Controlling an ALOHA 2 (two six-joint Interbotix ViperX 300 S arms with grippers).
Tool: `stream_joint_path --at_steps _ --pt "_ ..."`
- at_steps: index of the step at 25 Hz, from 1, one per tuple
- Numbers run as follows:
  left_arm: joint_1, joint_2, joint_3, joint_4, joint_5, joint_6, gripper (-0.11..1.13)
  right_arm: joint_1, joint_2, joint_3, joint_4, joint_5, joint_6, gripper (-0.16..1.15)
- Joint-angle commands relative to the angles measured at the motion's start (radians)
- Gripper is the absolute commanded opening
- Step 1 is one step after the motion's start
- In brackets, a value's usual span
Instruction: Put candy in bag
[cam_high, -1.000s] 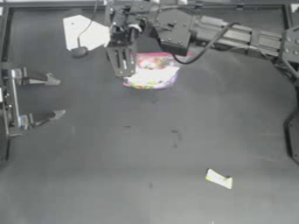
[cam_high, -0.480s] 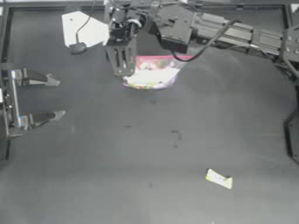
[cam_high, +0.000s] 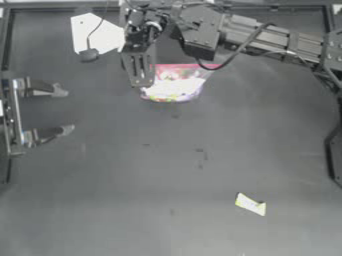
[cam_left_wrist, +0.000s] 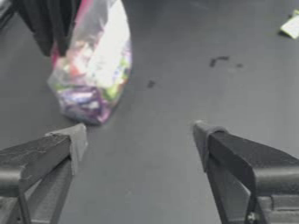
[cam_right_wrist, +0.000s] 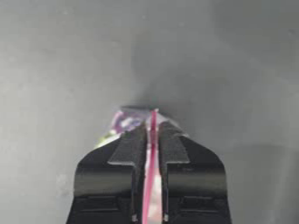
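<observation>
Pale yellow, the candy (cam_high: 250, 204) lies flat on the dark table (cam_high: 133, 200) toward the near right, alone and well apart from everything else. Farther in at the left edge, the left gripper (cam_high: 57, 111) waits with its jaws spread wide and nothing between them. Farthest back, the right gripper (cam_high: 139, 75), its arm reaching across from the right, is clamped on the pink-red rim of the clear bag (cam_high: 175, 83); the right wrist view shows that strip pinched between the jaws, and the bag's multicoloured sweets show just beside the gripper.
</observation>
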Motion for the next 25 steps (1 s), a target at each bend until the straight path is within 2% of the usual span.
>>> stream_joint_path --at_steps 1,7,10,15,25 --pt "0.037 0.038 -0.011 0.002 -0.043 0.005 1.02 0.000 -0.034 -0.032 0.003 -0.005 -0.002 0.38" --pt "0.058 0.095 -0.015 0.003 -0.080 0.008 1.02 -0.003 -0.035 -0.035 0.011 -0.009 -0.005 0.37" --pt "0.074 0.143 -0.023 0.005 -0.140 0.018 1.02 -0.005 -0.035 -0.038 0.011 -0.009 -0.005 0.37" --pt "0.089 0.261 -0.051 0.005 -0.216 0.041 1.02 -0.005 -0.035 -0.040 0.012 -0.011 -0.006 0.37" --pt "0.152 0.454 -0.110 0.006 -0.347 0.043 1.02 -0.006 -0.035 -0.043 0.029 -0.009 -0.009 0.37"
